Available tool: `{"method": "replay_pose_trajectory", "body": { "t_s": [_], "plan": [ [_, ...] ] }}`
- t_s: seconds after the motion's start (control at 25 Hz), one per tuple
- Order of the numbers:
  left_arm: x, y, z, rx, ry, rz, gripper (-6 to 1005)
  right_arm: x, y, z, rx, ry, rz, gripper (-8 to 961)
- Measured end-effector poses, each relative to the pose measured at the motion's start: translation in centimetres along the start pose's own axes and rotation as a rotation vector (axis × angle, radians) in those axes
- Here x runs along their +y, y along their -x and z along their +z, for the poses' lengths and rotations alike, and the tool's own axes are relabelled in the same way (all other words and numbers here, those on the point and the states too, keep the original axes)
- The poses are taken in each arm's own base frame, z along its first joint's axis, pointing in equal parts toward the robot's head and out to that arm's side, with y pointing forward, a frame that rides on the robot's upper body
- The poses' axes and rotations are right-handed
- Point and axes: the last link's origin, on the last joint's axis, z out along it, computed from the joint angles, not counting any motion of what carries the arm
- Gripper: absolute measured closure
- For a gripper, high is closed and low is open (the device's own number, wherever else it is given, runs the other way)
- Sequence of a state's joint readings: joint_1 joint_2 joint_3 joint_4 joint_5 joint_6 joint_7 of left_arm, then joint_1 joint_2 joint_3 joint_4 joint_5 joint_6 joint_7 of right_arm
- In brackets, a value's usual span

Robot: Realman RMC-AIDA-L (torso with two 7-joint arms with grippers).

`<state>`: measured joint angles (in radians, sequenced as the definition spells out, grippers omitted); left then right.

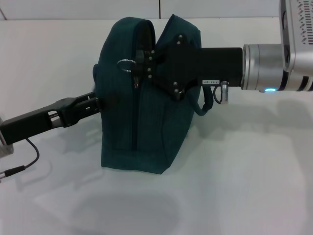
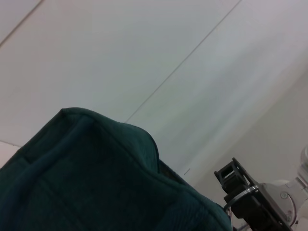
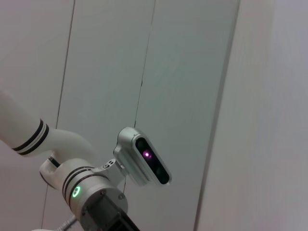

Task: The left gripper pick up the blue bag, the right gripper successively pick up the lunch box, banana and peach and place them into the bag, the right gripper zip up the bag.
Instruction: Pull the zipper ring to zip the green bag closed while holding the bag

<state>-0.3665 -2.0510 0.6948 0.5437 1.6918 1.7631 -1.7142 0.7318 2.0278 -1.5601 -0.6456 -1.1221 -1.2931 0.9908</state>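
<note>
Two tools are on the large dark teal-blue fabric bag (image 1: 146,122), which you see standing upright on the white surface (image 1: 244,186) in the head view, its narrow end and a vertical seam facing the camera. Your left tool (image 1: 97,104) comes in low from the left and meets the bag's left side about halfway up; its tips press into the fabric there, still open and closing on the bag. Your right tool (image 1: 139,66) reaches in horizontally from the right at the top of the bag, its black body lying across the upper fabric, its tips right beside the metal ring zipper pull (image 1: 126,65) (you cannot tell whether they are closed on the ring or merely next to it). One loop handle (image 1: 208,104) hangs down below the right arm.

Your left wrist view shows the bag's top edge (image 2: 96,178) close up, with the right tool (image 2: 240,190) farther off at its corner. Your right wrist view shows only wall panels and the left arm's silver camera housing (image 3: 142,161).
</note>
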Motion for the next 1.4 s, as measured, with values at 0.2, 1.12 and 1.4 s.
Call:
{"method": "replay_pose_trajectory", "body": {
  "t_s": [0.2, 1.12, 1.4],
  "plan": [
    [0.0, 0.0, 0.1, 0.008, 0.002, -0.008, 529, 0.1, 0.0, -0.1, -0.006, -0.003, 0.006, 931],
    [0.2, 0.1, 1.0, 0.009, 0.022, -0.003, 928, 0.6, -1.5, -2.2, -0.100, -0.112, 0.347, 930],
    [0.3, 0.2, 1.6, -0.001, 0.035, -0.002, 942, 0.6, -1.5, -2.4, -0.118, -0.106, 0.402, 930]
  ]
}}
